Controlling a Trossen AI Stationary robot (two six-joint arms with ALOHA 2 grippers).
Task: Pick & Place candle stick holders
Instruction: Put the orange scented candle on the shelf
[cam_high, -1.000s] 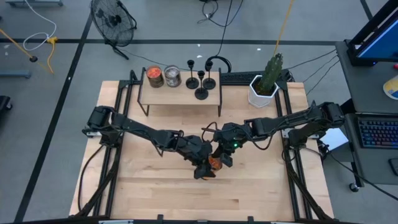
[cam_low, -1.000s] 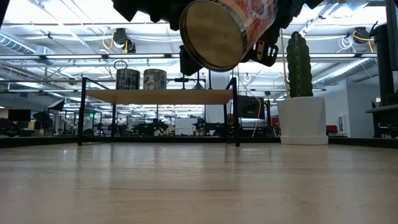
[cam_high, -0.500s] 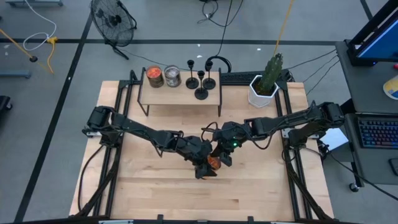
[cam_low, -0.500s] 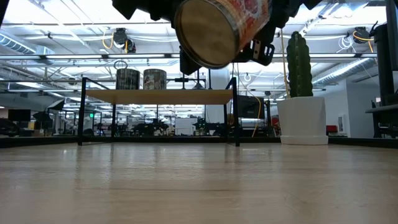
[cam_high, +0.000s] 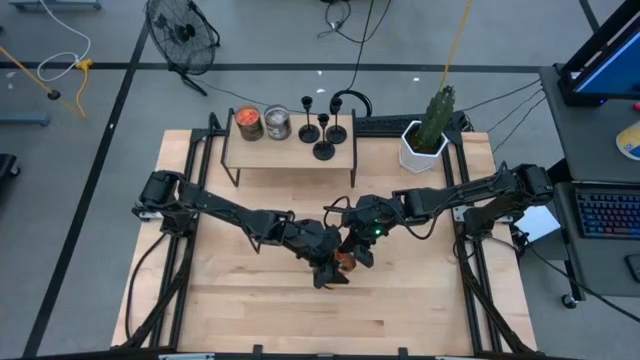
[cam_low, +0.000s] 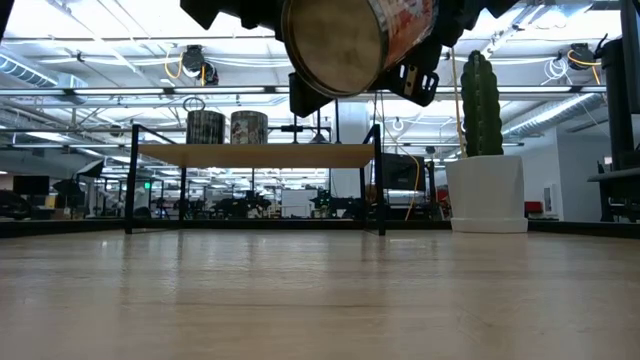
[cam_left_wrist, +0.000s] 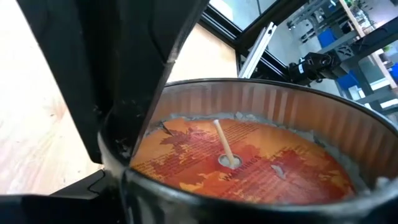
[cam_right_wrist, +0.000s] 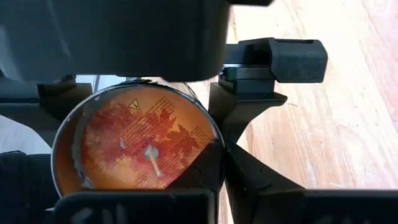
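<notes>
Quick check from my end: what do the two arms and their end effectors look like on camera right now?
Both the left arm and right arm are matte black, jointed, with black cabling along them. A small green light glows on the right wrist. The left end effector has flat black plastic fingers; the right end effector is blocky and black.

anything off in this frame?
No. Both grippers meet mid-table around an orange candle tin, held tilted in the air, the right gripper pinching its rim. The task's three candle stick holders stand untouched on the shelf. Nothing spilled.
</notes>
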